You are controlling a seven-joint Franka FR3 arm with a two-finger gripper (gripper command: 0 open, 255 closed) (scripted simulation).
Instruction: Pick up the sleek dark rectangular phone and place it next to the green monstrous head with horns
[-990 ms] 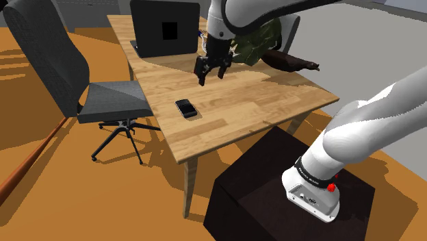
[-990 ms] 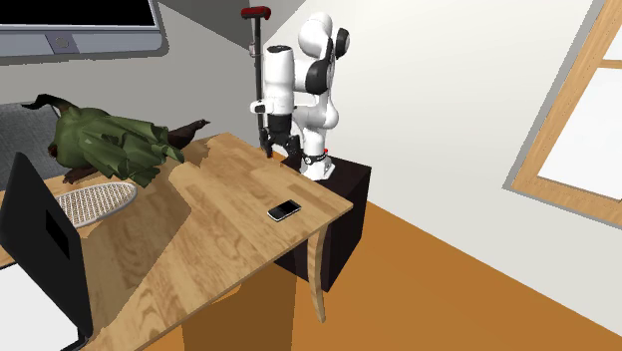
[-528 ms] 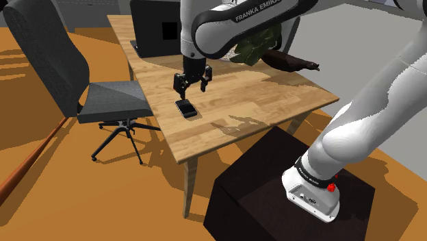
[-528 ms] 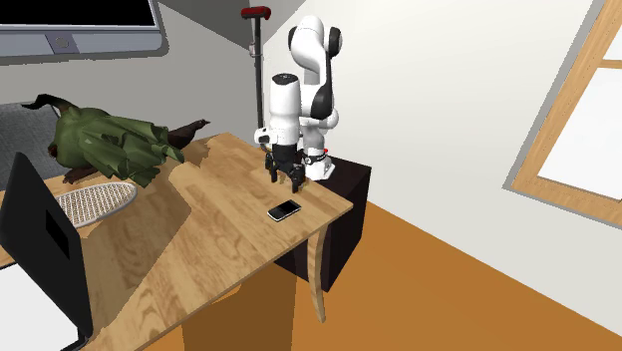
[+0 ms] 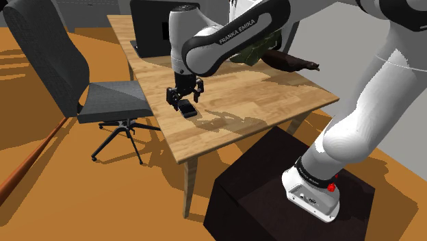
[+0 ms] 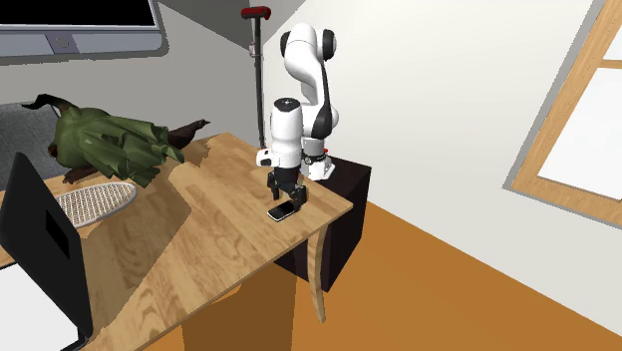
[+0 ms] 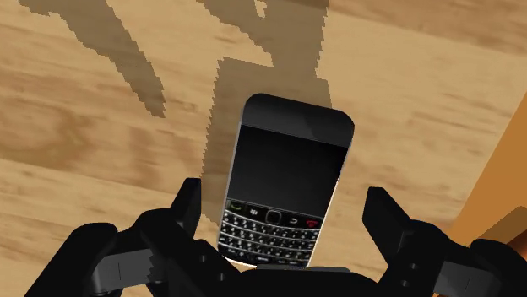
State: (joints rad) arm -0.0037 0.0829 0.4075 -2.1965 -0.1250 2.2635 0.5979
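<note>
The dark phone (image 7: 287,169), with a black screen and small keypad, lies flat on the wooden table (image 5: 274,89) near its front edge. My gripper (image 7: 284,202) hangs just above it, open, with one finger on each side of the phone and neither touching it. The shoulder view has the gripper (image 5: 183,101) low over the phone (image 5: 188,111). From the second exterior view the gripper (image 6: 285,196) is right above the phone (image 6: 283,211). The green horned head (image 5: 256,44) lies at the table's far side, also visible as a bulky green shape (image 6: 105,140).
A black laptop (image 5: 164,27) stands open at the far end of the table. A grey office chair (image 5: 68,68) sits beside the table. A pale stringed racket (image 6: 95,202) lies near the green head. The dark stand (image 5: 274,185) is close to the table's near corner.
The arm has swung from near the green head across the table and come down over the phone. The fingers stay open. The phone has not moved.
</note>
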